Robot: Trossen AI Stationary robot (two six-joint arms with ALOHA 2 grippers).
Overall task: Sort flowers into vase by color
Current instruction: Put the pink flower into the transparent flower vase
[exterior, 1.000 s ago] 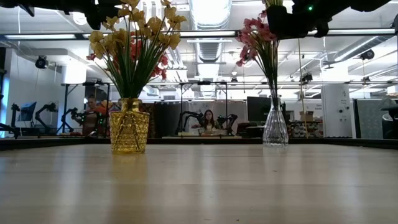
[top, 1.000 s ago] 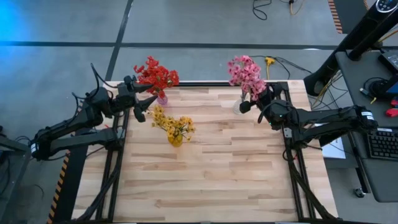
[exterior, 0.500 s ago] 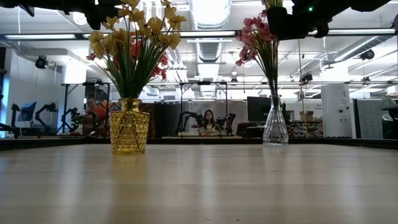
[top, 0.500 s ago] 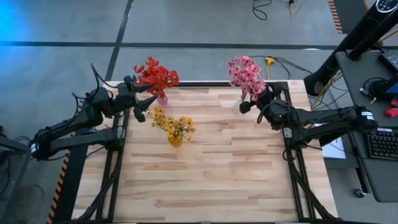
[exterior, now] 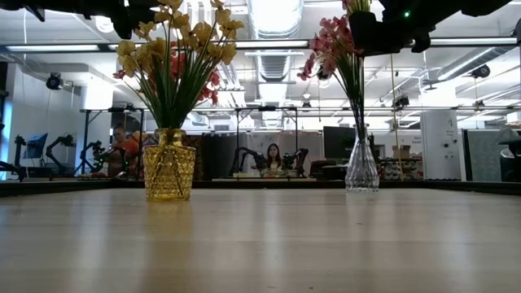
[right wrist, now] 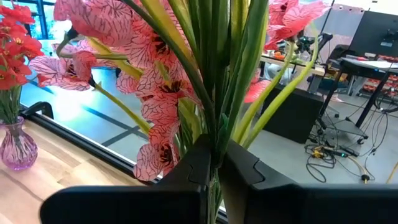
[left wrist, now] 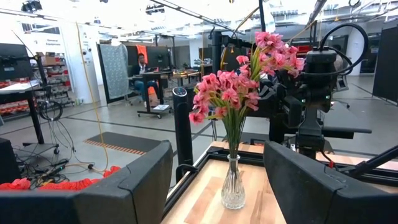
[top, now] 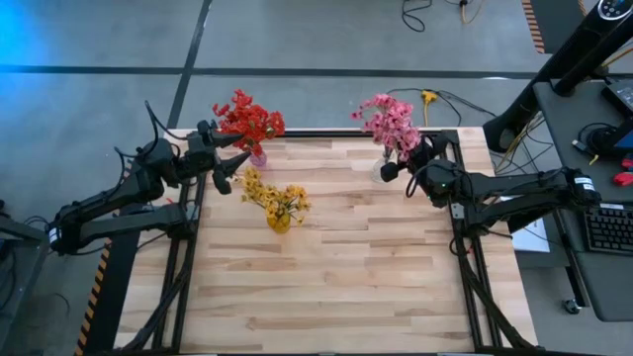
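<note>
So the right tool [right wrist: 214, 163] is pinched shut on the green stems of the pink flowers [top: 389, 121], which sit in a clear vase [exterior: 361, 168] at the far right of the desk [top: 336, 287]. The blossoms fan out right above the fingers. The left tool [top: 229, 163] hangs with its fingers spread wide and nothing between them, between the red flowers [top: 248, 118] in a purple vase [right wrist: 17, 147] and the yellow flowers [top: 274, 198] in an amber vase [exterior: 169, 165].
</note>
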